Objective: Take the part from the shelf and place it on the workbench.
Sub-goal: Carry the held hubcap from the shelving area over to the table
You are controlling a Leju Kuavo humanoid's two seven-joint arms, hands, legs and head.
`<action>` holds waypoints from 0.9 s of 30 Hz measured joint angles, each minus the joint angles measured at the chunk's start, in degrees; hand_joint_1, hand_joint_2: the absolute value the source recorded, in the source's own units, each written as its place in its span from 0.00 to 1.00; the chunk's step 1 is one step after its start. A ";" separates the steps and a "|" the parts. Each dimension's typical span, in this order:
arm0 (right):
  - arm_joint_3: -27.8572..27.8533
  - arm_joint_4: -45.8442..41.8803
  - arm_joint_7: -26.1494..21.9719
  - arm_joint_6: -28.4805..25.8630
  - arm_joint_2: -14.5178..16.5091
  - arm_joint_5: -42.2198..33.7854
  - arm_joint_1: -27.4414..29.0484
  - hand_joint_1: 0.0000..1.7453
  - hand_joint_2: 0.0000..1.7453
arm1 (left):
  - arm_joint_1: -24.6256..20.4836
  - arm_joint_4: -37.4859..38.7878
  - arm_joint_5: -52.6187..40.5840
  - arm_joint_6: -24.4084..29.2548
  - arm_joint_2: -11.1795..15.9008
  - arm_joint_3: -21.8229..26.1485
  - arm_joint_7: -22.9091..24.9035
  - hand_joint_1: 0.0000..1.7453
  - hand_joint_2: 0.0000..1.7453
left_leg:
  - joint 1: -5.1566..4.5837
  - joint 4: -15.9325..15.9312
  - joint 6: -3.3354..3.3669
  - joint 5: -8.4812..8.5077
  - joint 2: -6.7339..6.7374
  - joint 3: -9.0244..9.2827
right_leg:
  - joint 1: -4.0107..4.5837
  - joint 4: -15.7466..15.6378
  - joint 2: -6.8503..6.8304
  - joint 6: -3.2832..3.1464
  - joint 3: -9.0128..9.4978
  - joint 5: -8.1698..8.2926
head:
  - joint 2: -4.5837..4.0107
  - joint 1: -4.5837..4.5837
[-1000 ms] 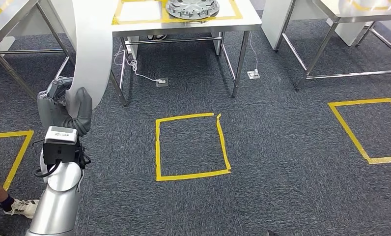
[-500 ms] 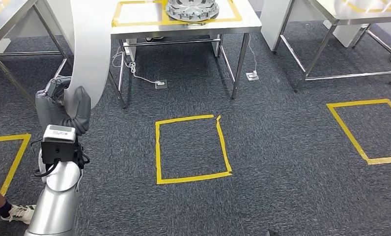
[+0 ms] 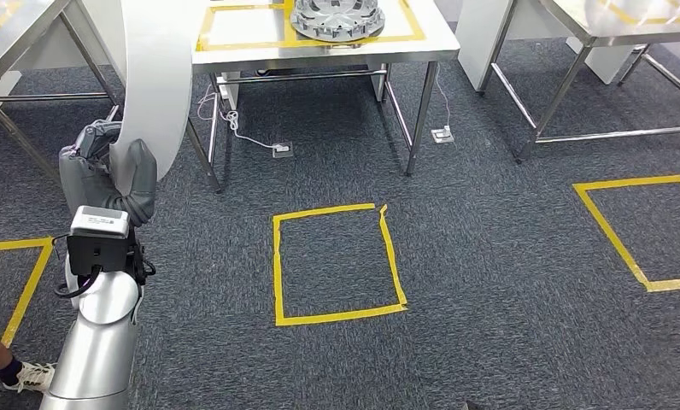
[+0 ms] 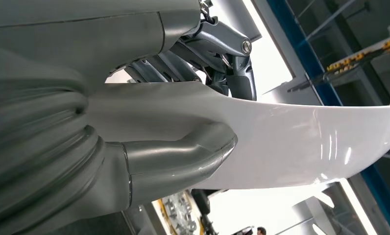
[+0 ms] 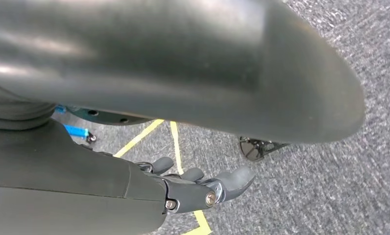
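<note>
My left hand (image 3: 106, 166) grips a long, curved white part (image 3: 153, 77) that stands up past the top of the head view, at the left. In the left wrist view the thick thumb (image 4: 183, 161) presses one face of the white part (image 4: 301, 147) and the dark fingers (image 4: 232, 63) wrap the other. Ahead stands the white-topped workbench (image 3: 319, 53), marked with yellow tape rectangles. My right hand (image 5: 198, 188) hangs over the carpet with its fingers loosely apart and nothing in them.
A round silver ribbed part (image 3: 337, 17) lies on the workbench. Yellow tape squares mark the carpet at centre (image 3: 337, 265), right (image 3: 636, 231) and left (image 3: 20, 273). Steel tables stand at right (image 3: 576, 51) and left (image 3: 20, 51). A person's shoe (image 3: 16, 371) shows at lower left.
The whole picture has slid slightly down: the camera has moved toward the workbench. My left hand still holds the white part and has risen a little.
</note>
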 joint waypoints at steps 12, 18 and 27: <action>-0.57 0.00 -0.92 1.08 0.33 -0.04 0.18 0.00 0.00 | -0.09 0.62 0.02 -0.18 0.25 -0.03 -0.01 1.00 1.00 | 0.57 2.14 -1.47 4.38 0.16 -4.44 | -0.82 -0.74 0.36 -0.12 5.96 -4.22 | 0.00 -0.51; -0.58 0.00 -0.95 1.10 0.38 -0.02 0.01 0.00 0.00 | -0.30 0.54 0.01 -0.20 0.25 -0.15 0.02 1.00 1.00 | 0.47 -0.43 0.73 3.47 -0.18 -2.44 | -0.84 0.72 0.17 1.57 6.34 -4.62 | 0.00 -0.49; -0.58 0.02 -0.76 1.61 0.38 0.91 0.40 0.00 0.00 | 0.52 0.03 0.00 -0.45 0.41 -0.24 -0.21 1.00 1.00 | 0.58 -0.57 0.99 -0.57 -0.25 2.22 | -0.78 5.87 0.02 1.59 -3.63 -1.87 | 0.00 -0.33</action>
